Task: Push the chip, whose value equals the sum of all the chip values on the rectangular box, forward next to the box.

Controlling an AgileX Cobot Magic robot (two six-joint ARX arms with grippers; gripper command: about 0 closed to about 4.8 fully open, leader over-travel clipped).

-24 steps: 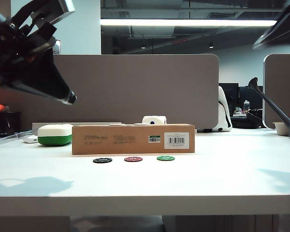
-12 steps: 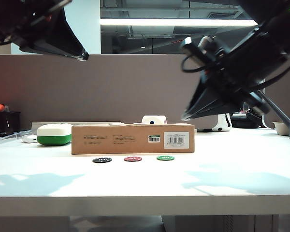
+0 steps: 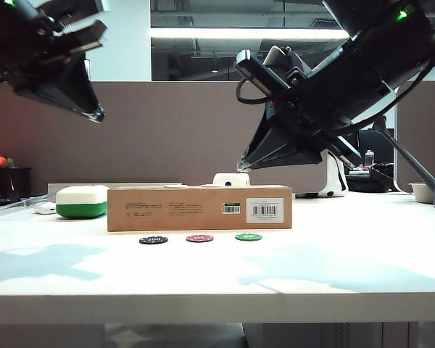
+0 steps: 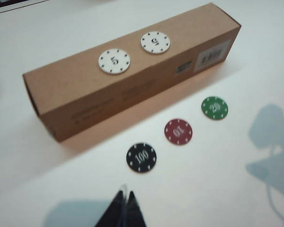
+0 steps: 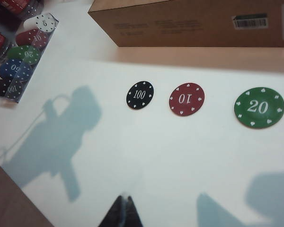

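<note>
The dark-red chip (image 3: 199,238) marked 10 (image 4: 178,131) (image 5: 186,99) lies on the white table in front of the brown box (image 3: 199,209) (image 4: 132,71) (image 5: 194,21), between a black 100 chip (image 3: 154,240) (image 4: 141,157) (image 5: 140,95) and a green 20 chip (image 3: 248,237) (image 4: 214,108) (image 5: 259,107). Two white chips marked 5 (image 4: 114,61) (image 4: 155,42) rest on the box top. My left gripper (image 3: 98,114) (image 4: 125,193) hangs shut high at the left, holding nothing. My right gripper (image 3: 245,164) (image 5: 125,196) is shut and empty, in the air above the box's right end.
A white-and-green rounded case (image 3: 82,201) sits left of the box. A clear tray of stacked chips (image 5: 23,54) lies off to the side. A grey partition (image 3: 203,130) closes the back of the table, and a white object (image 3: 231,179) stands behind the box.
The right arm swung in from the upper right and moved left and down toward the box. The left gripper shifted upward, then back left. The chips and box stayed put.
</note>
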